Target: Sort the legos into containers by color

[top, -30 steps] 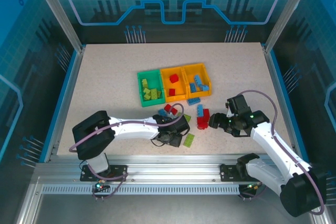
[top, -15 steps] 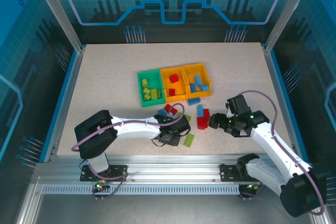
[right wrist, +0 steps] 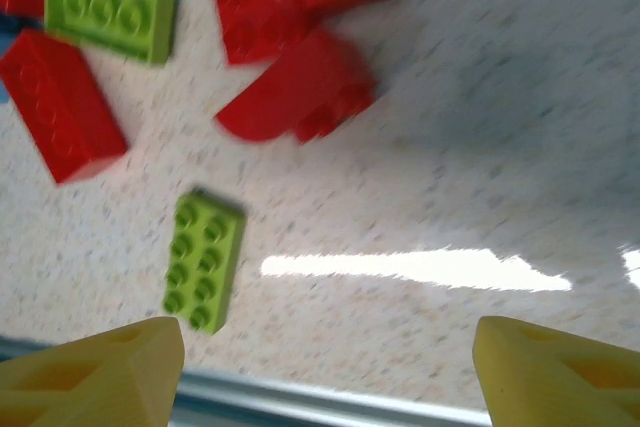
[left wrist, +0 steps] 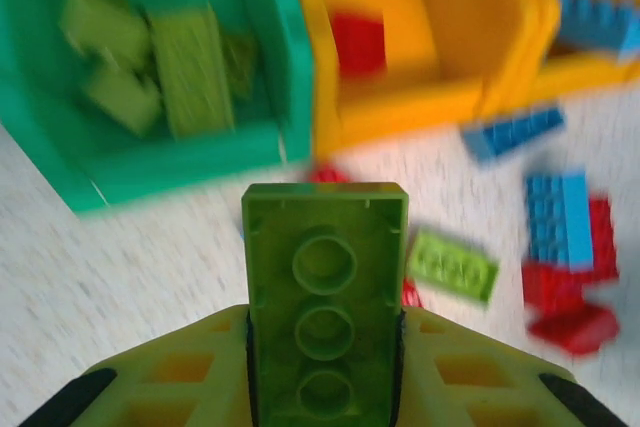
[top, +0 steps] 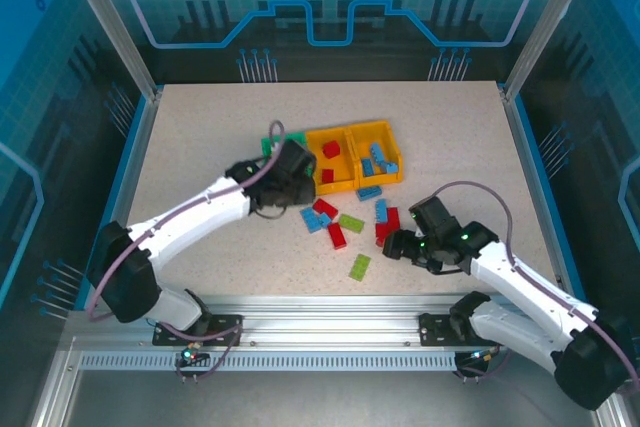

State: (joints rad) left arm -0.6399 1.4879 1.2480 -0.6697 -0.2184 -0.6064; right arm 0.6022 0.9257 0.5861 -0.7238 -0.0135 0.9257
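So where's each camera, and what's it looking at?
Top external: above and behind, looking down at the table; left arm, right arm show.
Left wrist: on left end effector, facing the green bin; fingers clamp a lime brick.
Right wrist: on right end effector, facing down at loose bricks; open fingertips show.
Shared with top: the nearest lime brick.

The table (top: 190,157) is showing a beige speckled surface inside a blue border. The left bin (left wrist: 180,162) is presenting green. The middle bin (left wrist: 470,17) and the right bin (left wrist: 590,72) are presenting orange-yellow. Loose pieces are appearing in three colours: a red brick (right wrist: 60,107), a blue brick (left wrist: 560,217) and a lime brick (right wrist: 205,262). The gripped brick (left wrist: 325,277) is showing lime green. The left gripper (left wrist: 325,367) and the right gripper (right wrist: 330,367) are showing yellow fingers (right wrist: 100,372).
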